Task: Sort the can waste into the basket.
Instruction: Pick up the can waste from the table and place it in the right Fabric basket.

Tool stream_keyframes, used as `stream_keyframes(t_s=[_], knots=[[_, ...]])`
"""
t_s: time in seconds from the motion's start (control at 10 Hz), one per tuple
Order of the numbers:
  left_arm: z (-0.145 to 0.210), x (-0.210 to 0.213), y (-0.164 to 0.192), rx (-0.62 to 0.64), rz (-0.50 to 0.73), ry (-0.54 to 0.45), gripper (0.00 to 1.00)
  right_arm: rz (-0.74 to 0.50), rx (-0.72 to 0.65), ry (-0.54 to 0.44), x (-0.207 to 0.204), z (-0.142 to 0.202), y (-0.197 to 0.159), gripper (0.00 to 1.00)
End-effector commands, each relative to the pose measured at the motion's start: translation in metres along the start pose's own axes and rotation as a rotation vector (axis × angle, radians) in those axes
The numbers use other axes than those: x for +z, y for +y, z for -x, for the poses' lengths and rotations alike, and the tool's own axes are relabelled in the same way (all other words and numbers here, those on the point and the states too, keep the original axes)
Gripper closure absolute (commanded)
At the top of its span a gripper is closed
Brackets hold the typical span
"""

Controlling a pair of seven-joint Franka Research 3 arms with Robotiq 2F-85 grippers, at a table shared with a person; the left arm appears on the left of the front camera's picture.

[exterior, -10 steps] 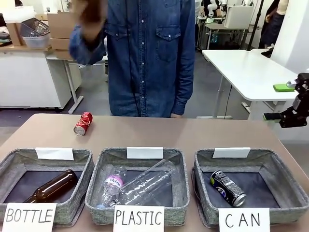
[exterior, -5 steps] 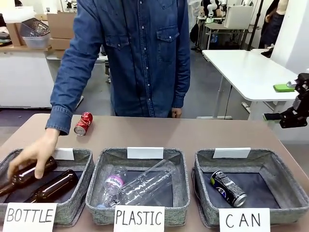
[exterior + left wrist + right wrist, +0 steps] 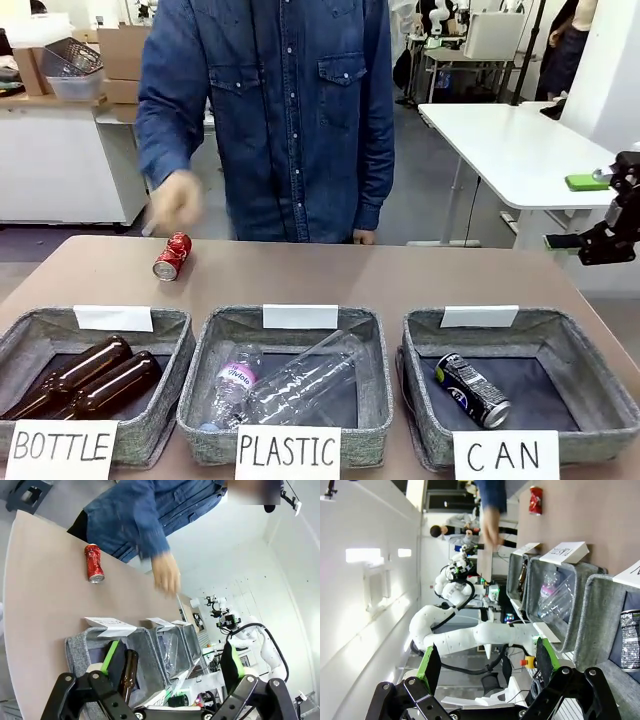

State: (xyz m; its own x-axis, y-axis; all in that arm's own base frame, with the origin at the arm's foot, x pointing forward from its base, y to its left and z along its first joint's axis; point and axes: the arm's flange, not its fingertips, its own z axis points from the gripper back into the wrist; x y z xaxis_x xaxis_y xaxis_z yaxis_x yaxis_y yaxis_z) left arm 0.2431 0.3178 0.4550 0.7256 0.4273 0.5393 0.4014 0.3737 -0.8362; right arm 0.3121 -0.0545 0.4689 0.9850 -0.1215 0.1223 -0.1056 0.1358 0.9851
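**Figure. Sorting table, front and wrist views; clock directions read on the table top, 12 o'clock at the far edge.**

- **Person** (image 3: 300, 110), in a denim shirt, stands at 12 o'clock. One arm is bent. Its hand (image 3: 175, 205) is blurred and hangs in the air just above the red can (image 3: 172, 256) without touching it. How far the hand's fingers are spread cannot be told.
- **Table** (image 3: 400, 280): brown top. Three grey baskets stand in a row along the 6 o'clock edge: the BOTTLE basket (image 3: 20, 340) at 7 o'clock, the PLASTIC basket (image 3: 205, 370) at 6 o'clock and the CAN basket (image 3: 590, 360) at 5 o'clock.
- **Right gripper** (image 3: 570, 211) is raised beyond the table's 3 o'clock edge. Its fingers point toward 9 o'clock, one above the other. The jaws are spread wide and nothing is held. In the right wrist view the green pads (image 3: 427, 665) stand far apart.
- **Left gripper** (image 3: 171, 647) looks across the BOTTLE basket toward 3 o'clock. Its fingers are wide apart and empty.
- **Brown bottles** (image 3: 85, 375): two lie side by side in the BOTTLE basket.
- **Clear bottles** (image 3: 300, 380) lie in the PLASTIC basket.
- **Black can** (image 3: 472, 390) lies on its side on the dark floor of the CAN basket.
- **Red can** lies on its side on the bare table at 11 o'clock, well apart from the CAN basket.
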Motion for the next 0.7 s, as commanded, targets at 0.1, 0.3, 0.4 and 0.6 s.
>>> stream_keyframes(t_s=[0.1,0.3,0.4,0.6], knots=[[0.002,-0.001,-0.003,0.006,-0.005,0.003,0.0,0.004,0.029,0.011,0.002,0.0,-0.001,0.0],[-0.027,-0.026,-0.003,-0.037,-0.026,0.137,0.0,0.004,0.029,0.011,0.002,0.0,-0.001,0.0],[-0.062,-0.067,-0.011,-0.073,-0.064,0.312,0.0,0.004,0.029,0.011,0.002,0.0,-0.001,0.0],[-0.123,-0.154,-0.031,-0.116,-0.181,0.592,0.0,0.004,0.029,0.011,0.002,0.0,-0.001,0.0]])
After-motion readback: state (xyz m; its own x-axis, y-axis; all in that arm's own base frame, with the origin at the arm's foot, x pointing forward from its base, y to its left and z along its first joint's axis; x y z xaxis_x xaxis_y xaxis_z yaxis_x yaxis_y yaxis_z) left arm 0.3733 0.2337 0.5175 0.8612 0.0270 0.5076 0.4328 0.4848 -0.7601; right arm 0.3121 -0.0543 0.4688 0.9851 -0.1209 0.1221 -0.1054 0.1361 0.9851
